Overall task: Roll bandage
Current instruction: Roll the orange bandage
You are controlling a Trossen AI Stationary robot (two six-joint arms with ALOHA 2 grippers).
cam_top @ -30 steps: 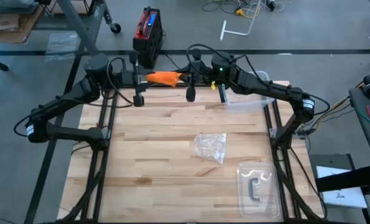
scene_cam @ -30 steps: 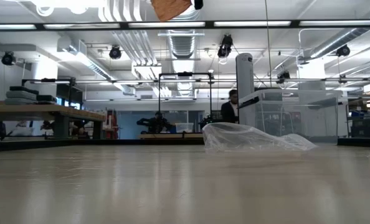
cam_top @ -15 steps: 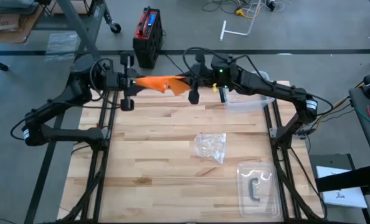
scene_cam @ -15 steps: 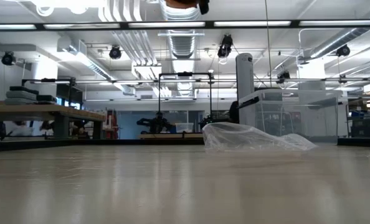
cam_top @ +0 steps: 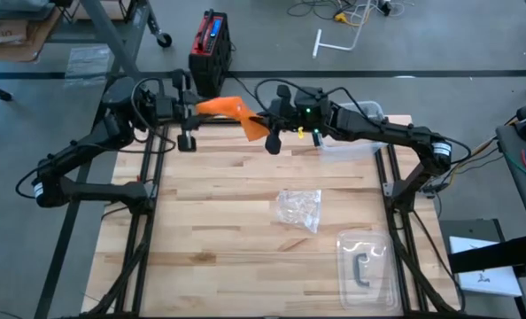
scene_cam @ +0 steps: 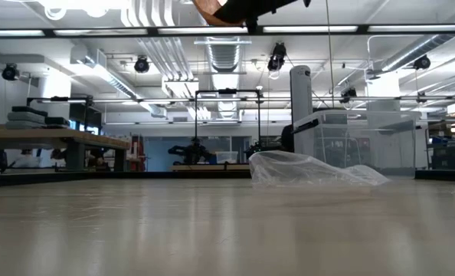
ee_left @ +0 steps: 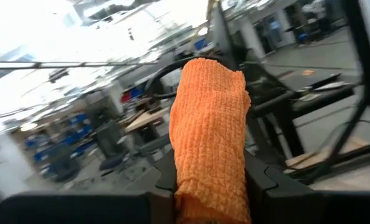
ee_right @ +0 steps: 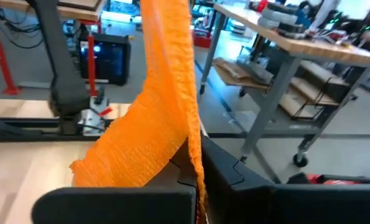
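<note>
Holding bandage aloft between both arms — slip and unroll risk

Gripping the bandage (cam_top: 230, 112) from both ends, up in the air over the 12 o'clock edge of the table (cam_top: 228, 230). Left gripper (cam_top: 190, 111) clamped on the 9 o'clock end, orange weave bunched between its fingers in the left wrist view (ee_left: 210, 143). Right gripper (cam_top: 265, 121) pinched fully shut on the 3 o'clock end, a loose flap (ee_right: 135, 149) draping off the jaws in the right wrist view. Not rolled yet by the look of it: more a crumpled band than a compact roll.

Likely failures, judged from this pose only:
- Pulling apart too far: thin fabric sliding out of the right pinch, then dropping past the 12 o'clock table edge to the floor.
- Twisting one wrist without slack: strip bunching or folding skewed instead of winding flat.
- Loose flap catching on a finger, undoing any turns.
- Opening either side early: band swinging from a single grip.

Plastic wrapper (cam_top: 300, 209) near centre and clear tray (cam_top: 369, 261) at 5 o'clock well apart, no interference expected.
</note>
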